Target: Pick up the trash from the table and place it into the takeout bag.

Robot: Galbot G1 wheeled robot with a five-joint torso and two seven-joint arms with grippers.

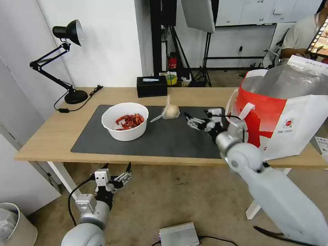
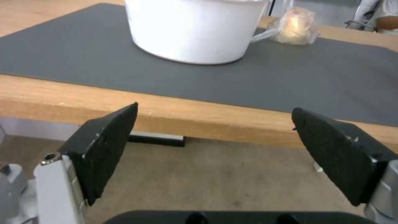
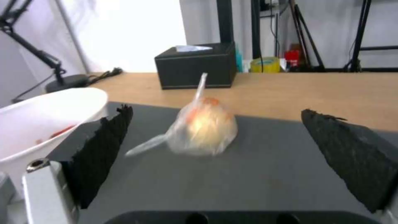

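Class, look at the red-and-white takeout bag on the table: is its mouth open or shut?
Open. The takeout bag stands upright at the table's right end, its top spread wide so the silver lining shows inside.

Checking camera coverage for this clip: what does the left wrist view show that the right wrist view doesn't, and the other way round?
Left wrist view only: the table's front edge with floor below it, seen between the open fingers of the left gripper, which sits just above table height.

Right wrist view only: the black tissue box, the lamp base, and the right gripper open over the mat, facing the knotted clear bag.

Both: the white bowl, the knotted bag and the dark grey mat.
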